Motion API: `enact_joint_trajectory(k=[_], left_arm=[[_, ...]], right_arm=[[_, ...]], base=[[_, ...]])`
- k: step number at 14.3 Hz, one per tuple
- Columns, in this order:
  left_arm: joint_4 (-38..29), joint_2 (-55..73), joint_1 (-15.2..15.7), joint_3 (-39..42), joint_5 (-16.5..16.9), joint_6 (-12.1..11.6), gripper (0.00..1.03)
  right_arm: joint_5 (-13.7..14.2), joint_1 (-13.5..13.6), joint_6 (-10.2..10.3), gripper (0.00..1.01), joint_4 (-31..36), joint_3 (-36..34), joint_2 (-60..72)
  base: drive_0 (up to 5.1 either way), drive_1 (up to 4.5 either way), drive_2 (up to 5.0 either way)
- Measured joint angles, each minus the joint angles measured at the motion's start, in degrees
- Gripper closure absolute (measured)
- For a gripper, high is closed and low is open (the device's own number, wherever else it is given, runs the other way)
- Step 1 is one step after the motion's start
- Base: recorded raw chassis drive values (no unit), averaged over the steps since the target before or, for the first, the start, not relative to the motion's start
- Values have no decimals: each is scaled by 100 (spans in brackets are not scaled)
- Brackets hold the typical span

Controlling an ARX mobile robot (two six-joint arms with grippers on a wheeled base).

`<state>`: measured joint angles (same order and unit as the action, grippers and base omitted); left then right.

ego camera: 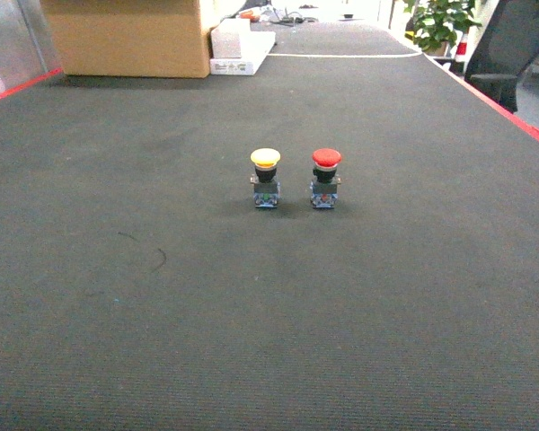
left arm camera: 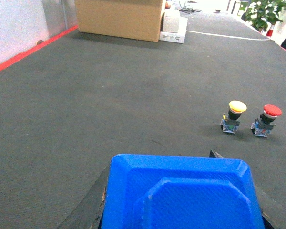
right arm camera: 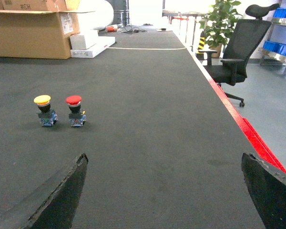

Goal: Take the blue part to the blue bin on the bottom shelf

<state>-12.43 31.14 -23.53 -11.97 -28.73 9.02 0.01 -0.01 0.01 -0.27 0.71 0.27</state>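
A blue part [left arm camera: 181, 181], a large chamfered plastic piece, fills the bottom of the left wrist view. My left gripper [left arm camera: 178, 210] is shut on it, with a dark finger showing on each side. In the right wrist view, my right gripper [right arm camera: 164, 162] stands open over bare grey matting with nothing between its fingers. Blue bins [right arm camera: 281, 47] sit on a steel rack at the far right; I cannot tell which level is the bottom shelf. Neither gripper shows in the head view.
A yellow-capped push button [ego camera: 265, 178] and a red-capped one [ego camera: 325, 178] stand side by side mid-surface on the dark grey mat [ego camera: 162, 341]. A cardboard box [ego camera: 130, 36] and white boxes [ego camera: 238, 49] stand at the far left. A red edge strip [right arm camera: 248, 129] runs along the right, with an office chair [right arm camera: 236, 52] beyond it.
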Motion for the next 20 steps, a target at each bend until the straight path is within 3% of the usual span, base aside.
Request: enact_joint_trajectory(k=[4,9,20], left_arm=[[2,-2,0,0,-2,0,58],[2,9,0,20,-2,2,58],[2,-2,0,22,-17,2,58]], right_arm=[[0,0,2,3,2,0,0],[0,0,2,3,-4,0,0],[0,0,0,3,-2,0,0]], base=[[-66,-59,125],[4,-408,416],[-136,-136,-136]])
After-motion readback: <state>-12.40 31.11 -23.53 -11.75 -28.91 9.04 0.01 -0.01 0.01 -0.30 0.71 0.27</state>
